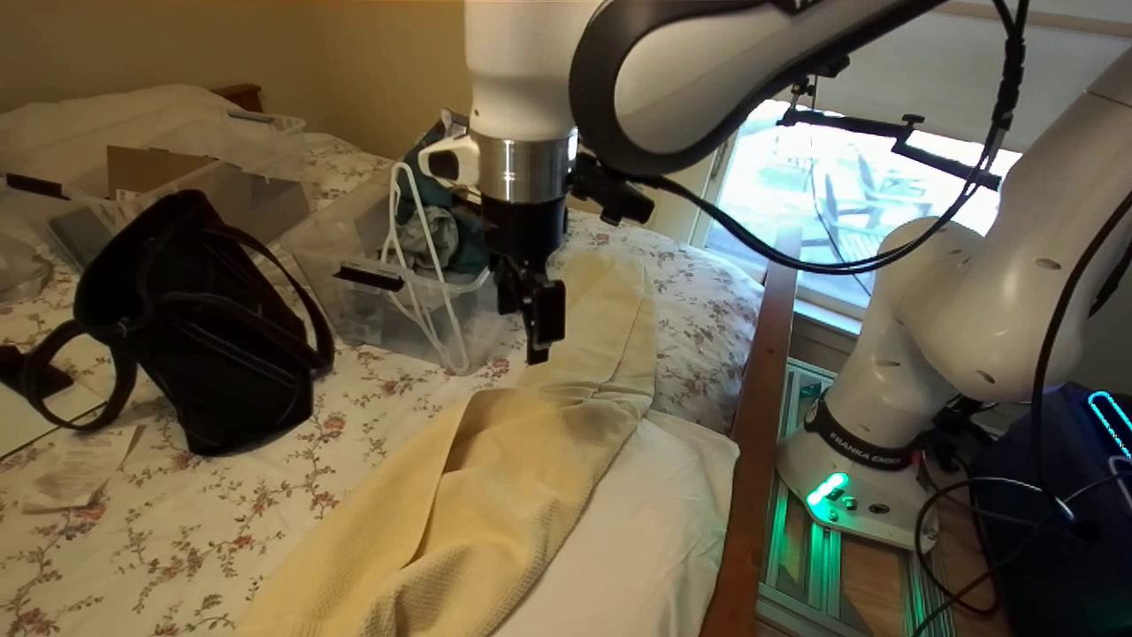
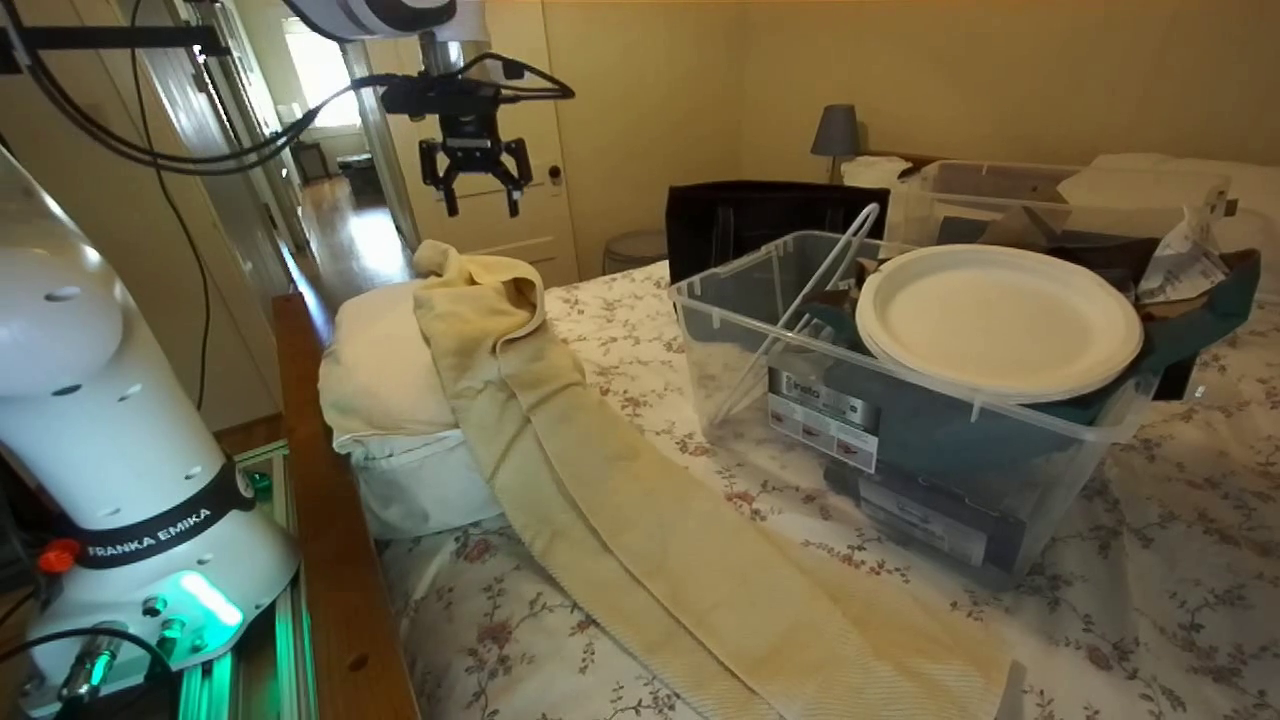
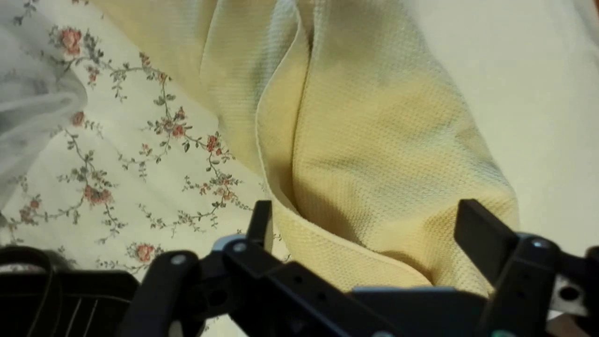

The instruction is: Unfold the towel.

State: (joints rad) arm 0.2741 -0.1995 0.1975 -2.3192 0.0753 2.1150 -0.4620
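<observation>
Evidently, read left to right, the wrist view shows you a black fabric bag (image 3: 61,299) low in the corner, then the white, floral-print cloth bedspread (image 3: 140,154). Next lies the long, rumpled, pale-yellow textured-cloth towel (image 3: 360,131), a loose edge (image 3: 268,154) curling down its middle. Above it hangs your black two-fingered gripper (image 3: 366,202), jaws wide apart, nothing held. Rightmost is the plain white cloth sheet (image 3: 514,93). The step appears to be seizing that edge: lower squarely, pinch one layer alone, avoid bedspread and sheet, lift gently, draw sideways.
</observation>
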